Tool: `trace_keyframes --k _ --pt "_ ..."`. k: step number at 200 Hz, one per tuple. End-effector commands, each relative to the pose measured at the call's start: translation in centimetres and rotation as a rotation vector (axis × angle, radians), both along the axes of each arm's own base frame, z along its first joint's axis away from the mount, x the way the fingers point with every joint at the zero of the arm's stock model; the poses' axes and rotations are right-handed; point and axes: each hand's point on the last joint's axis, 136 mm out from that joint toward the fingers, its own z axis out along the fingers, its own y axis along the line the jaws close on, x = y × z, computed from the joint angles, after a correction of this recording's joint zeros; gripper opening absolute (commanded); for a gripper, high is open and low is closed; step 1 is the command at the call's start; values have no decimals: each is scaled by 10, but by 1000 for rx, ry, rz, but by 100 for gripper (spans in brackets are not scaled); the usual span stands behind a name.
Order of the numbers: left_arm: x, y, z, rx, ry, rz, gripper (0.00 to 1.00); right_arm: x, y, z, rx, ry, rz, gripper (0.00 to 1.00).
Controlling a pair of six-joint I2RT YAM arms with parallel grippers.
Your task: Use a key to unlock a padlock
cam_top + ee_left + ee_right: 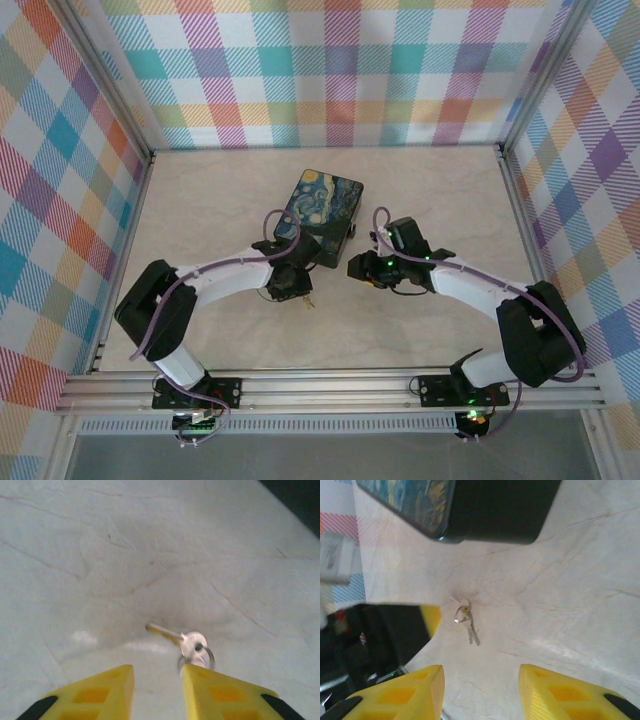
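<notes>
Just ahead of the spread, empty left end effector [158,692], a slim, silvery, round-headed key [186,641].

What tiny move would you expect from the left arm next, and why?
Probably a slight shift forward and sideways of the left gripper, then closing on the key. The key lies flat on the table, its round head just off to one side of the gap, and the jaws stand open with nothing between them.
</notes>
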Motion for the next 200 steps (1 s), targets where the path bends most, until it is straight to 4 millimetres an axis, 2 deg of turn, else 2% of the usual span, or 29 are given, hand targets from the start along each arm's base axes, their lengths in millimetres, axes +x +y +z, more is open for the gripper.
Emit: trace_keyframes --k 1,35,87,137,158,200 --pt "-19 -6 15 19 -10 -73 35 6 -6 8 -7 -12 -25 43" --pt "-27 -18 3 23 0 -93 36 7 -5 8 1 -14 -25 43" --pt "-6 -37 -10 45 -24 -104 36 5 -7 11 0 -20 -16 43" --pt "-3 -26 -27 138 -13 -87 35 4 -13 16 0 -30 -21 43" --pt "-3 -22 -26 155 -9 -88 35 5 -15 16 1 -32 -24 43" --pt "1 -21 -9 170 -33 -107 35 6 -13 14 6 -26 -19 44"
